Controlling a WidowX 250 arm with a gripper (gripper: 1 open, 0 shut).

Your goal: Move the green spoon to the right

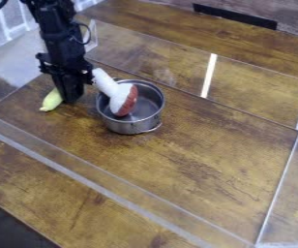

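Note:
The green spoon (47,101) is a small yellow-green piece lying on the wooden table at the left, just left of the metal pot (136,118). My gripper (68,92) points straight down over the spoon's right end. Its dark fingers are drawn in narrow on that end, and the spoon's other end sticks out to the lower left. The spoon still rests on the table.
A white thick-handled utensil (109,84) with a red part leans in the pot, close to the right of my gripper. Clear plastic walls (61,163) fence the wooden table (203,155) at the front, left and right.

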